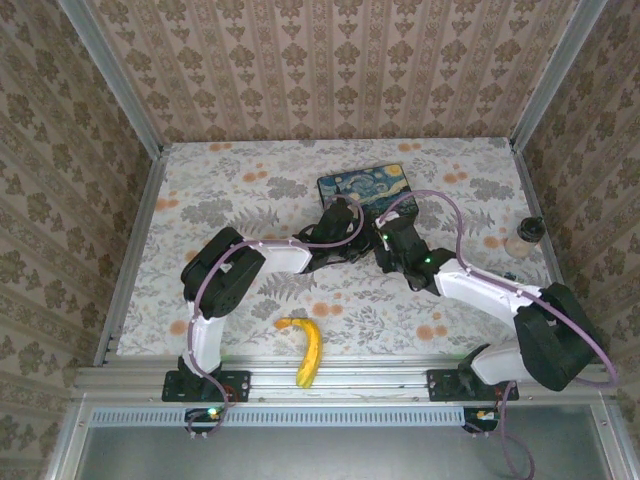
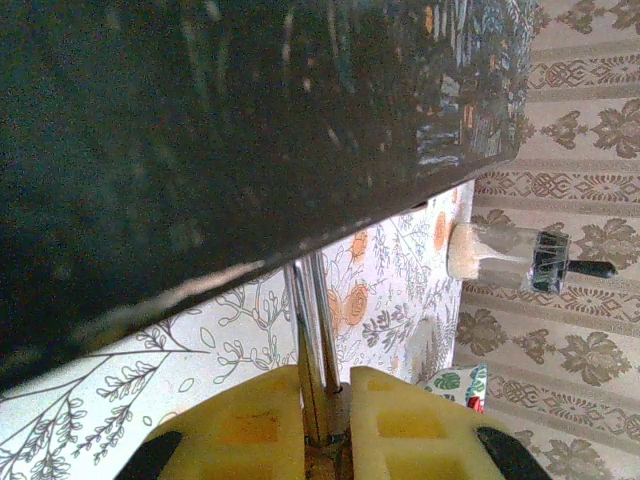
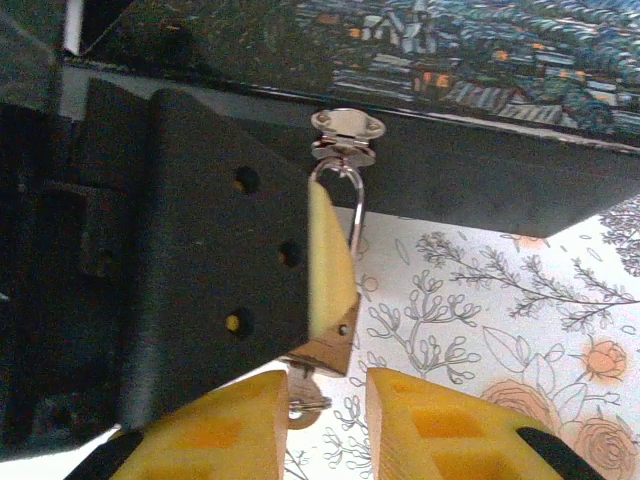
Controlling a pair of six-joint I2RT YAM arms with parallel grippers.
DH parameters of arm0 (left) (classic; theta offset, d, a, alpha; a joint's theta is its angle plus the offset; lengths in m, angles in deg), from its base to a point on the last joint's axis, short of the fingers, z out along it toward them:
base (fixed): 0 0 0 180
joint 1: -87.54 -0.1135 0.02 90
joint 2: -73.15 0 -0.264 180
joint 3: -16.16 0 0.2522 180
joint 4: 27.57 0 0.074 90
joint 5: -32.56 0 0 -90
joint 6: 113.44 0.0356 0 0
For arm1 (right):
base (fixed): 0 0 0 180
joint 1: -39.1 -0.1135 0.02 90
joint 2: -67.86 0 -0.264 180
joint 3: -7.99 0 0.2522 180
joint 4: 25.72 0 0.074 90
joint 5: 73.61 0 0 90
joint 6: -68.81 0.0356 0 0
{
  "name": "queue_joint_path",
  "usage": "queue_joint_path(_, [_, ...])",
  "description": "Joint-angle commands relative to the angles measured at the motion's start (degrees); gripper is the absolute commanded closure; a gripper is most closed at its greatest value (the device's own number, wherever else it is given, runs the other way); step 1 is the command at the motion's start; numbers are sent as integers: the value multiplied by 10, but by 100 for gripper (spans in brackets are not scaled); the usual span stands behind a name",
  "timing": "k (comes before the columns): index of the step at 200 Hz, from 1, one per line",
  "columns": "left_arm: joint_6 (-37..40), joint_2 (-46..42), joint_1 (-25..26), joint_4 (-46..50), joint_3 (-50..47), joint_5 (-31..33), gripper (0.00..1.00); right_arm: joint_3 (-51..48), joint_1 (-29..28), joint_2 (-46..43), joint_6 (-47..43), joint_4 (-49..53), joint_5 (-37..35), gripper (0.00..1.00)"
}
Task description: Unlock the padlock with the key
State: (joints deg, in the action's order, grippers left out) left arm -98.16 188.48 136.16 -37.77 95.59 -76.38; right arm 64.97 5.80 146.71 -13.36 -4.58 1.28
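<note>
Brass-gold padlock point(image 3: 326, 350), one item, very small. It hangs at the near side of the tin box point(image 1: 364, 188). Its thin silvery shackle point(image 3: 356, 205) passes through a bright metal hasp point(image 3: 347, 128) fixed to the box wall, and the body sits below the hasp.

Key point(image 3: 306, 400), one item, silvery. It sits directly under the padlock body, at its lower end. I cannot tell whether it is seated in the keyhole.

Left tool point(image 2: 326, 390): clamped on the padlock. Its yellow pads point(image 2: 250, 420) are drawn almost together, with the two legs of the shackle rising from between them. From the right wrist, one of these pads lies flat against the shackle and the brass body.

Right tool point(image 3: 327, 388): jaws at a narrow gap, one yellow pad on either side of the key. The key lies just beside one pad and apart from the other, so it is not gripped.

Tin box: dark, with a painted night sky on the lid, lying flat near the far middle of the tabletop point(image 1: 230, 190). Both tools meet at its near edge.

Tabletop: floral-patterned covering, with patterned walls on three sides.

Banana point(image 1: 306, 350), one, yellow. It lies at the near edge between the two arm bases, well apart from the padlock.

Bottle point(image 1: 524, 236), one, small and pale with a dark cap. It stands at the right edge of the tabletop, beside the wall.
</note>
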Motion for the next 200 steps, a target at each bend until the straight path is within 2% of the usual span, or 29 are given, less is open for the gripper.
queue_joint_path(1, [-48, 18, -15, 77, -16, -22, 100, 30, -13, 28, -9, 26, -27, 72])
queue_joint_path(81, [-47, 14, -18, 69, -22, -24, 100, 65, -33, 77, -16, 37, -77, 71])
queue_joint_path(134, [-51, 13, -30, 65, -24, -41, 100, 39, -51, 46, -11, 25, -84, 72])
queue_joint_path(168, [-25, 6, -44, 121, -22, -57, 100, 32, -60, 34, 3, 28, -82, 72])
queue_joint_path(200, [-23, 11, -65, 124, -28, -73, 100, 45, -66, 44, 6, 32, -88, 72])
